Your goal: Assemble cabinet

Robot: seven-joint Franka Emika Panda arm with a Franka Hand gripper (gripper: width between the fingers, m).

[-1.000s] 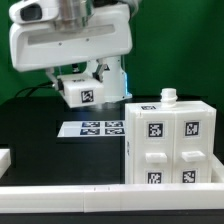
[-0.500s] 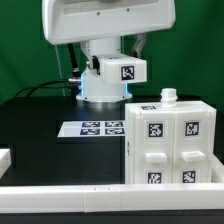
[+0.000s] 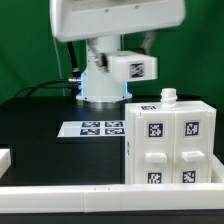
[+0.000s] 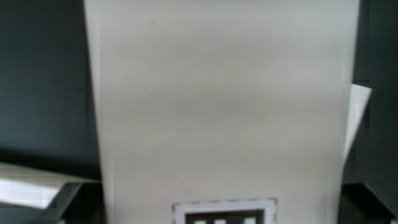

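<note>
The cabinet [image 3: 170, 145] is a white box with tagged drawer fronts, standing at the exterior view's right on the black table. A small white knob [image 3: 168, 97] sticks up from its top. My gripper [image 3: 122, 58] holds a white part with a tag [image 3: 133, 67] in the air, above and to the left of the cabinet's top. In the wrist view this white part [image 4: 214, 100] fills most of the picture, with its tag at the edge. The gripper [image 4: 217, 206] is shut on it, and its fingers are mostly hidden behind the part.
The marker board [image 3: 92, 128] lies flat on the table left of the cabinet. A long white rail [image 3: 90, 196] runs along the front. A small white piece [image 3: 4, 158] sits at the exterior view's left edge. The arm's base [image 3: 98, 88] stands behind.
The arm has swung to the exterior view's right and risen, carrying the white tagged part from above the marker board's left to near the cabinet's top.
</note>
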